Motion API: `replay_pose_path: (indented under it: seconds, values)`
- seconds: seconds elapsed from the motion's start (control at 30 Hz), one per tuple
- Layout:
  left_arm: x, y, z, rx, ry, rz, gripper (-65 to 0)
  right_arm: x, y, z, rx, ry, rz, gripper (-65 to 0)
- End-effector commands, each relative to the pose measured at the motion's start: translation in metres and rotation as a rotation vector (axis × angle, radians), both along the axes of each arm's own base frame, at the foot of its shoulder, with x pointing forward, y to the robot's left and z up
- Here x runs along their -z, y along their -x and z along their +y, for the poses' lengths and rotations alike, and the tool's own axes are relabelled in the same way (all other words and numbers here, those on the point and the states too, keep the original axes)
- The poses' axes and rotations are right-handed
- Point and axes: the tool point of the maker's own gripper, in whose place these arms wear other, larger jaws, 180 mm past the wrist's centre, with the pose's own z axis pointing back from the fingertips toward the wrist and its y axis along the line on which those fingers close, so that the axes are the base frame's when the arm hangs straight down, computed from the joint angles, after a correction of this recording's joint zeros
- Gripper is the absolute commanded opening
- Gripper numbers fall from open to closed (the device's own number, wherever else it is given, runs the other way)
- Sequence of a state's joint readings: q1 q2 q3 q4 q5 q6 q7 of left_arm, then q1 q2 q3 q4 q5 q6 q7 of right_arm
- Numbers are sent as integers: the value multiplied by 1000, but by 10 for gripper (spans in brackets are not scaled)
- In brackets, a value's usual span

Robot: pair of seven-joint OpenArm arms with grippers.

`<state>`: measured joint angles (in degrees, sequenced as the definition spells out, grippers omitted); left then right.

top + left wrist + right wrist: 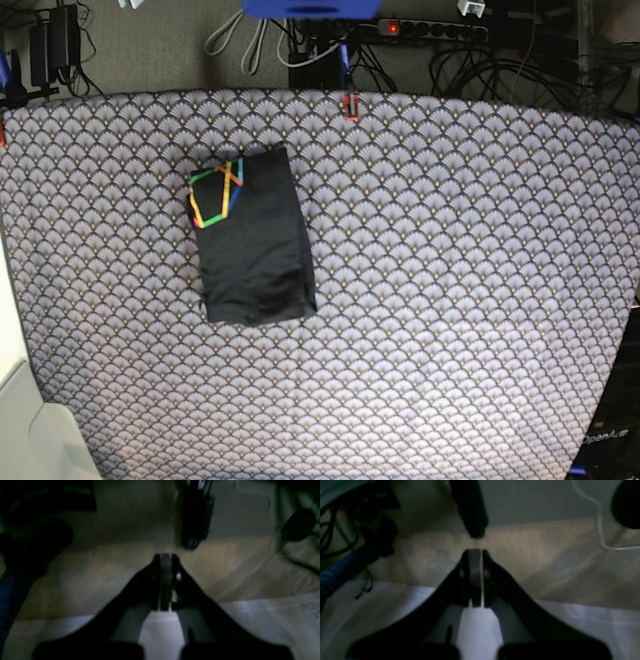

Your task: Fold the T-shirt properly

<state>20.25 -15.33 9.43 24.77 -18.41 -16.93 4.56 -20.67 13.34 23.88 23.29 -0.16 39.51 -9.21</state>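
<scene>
Both jaws together, nothing between them: left gripper (165, 556) and right gripper (475, 551) hung over pale floor past white surface edge (382, 620). Dark charcoal-grey cloth T-shirt (255, 250), folded into compact upright rectangle, multicoloured outline print (216, 195) showing at top corner, lay on scallop-patterned surface (450, 300), well apart from either jaws, out of wrist views.

Base camera looks straight down on the table (450, 300); both wrist cameras face floor past its edge.

Both wrist views dim, blurred, heavily shadowed, base view bright, evenly lit, sharp, edges curved
</scene>
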Motion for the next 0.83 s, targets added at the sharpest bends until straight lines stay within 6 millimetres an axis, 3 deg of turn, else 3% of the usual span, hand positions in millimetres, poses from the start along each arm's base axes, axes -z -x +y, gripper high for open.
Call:
replay_pose_path:
  seconds: [0.0,0.07,0.17,0.3,0.43,0.57,0.6,0.8]
  values:
    - [4,5,0,-20,-6,20,-645,0,1,0,-9,-7,-8,-650]
    - [9,4,-3,-42,-14,39,-645,2,1,12,-33,-29,-24,-650]
    - [14,-3,-9,-62,-21,39,-645,6,-9,46,-73,-86,-75,-650]
    - [19,-13,-10,-78,-45,59,-645,24,-9,17,-119,208,-63,-650]
    - [22,-27,-1,-86,-159,8,-645,26,-14,-8,-113,384,-80,-650]
    - [22,-40,8,-94,-222,-30,-645,30,-10,-11,-100,444,-67,-650]
    - [24,-48,-1,-95,-212,-41,-645,31,-6,-13,-97,465,-51,-650]
    - [26,-44,-11,-76,-207,-22,-645,32,-12,-15,-90,496,-75,-649]
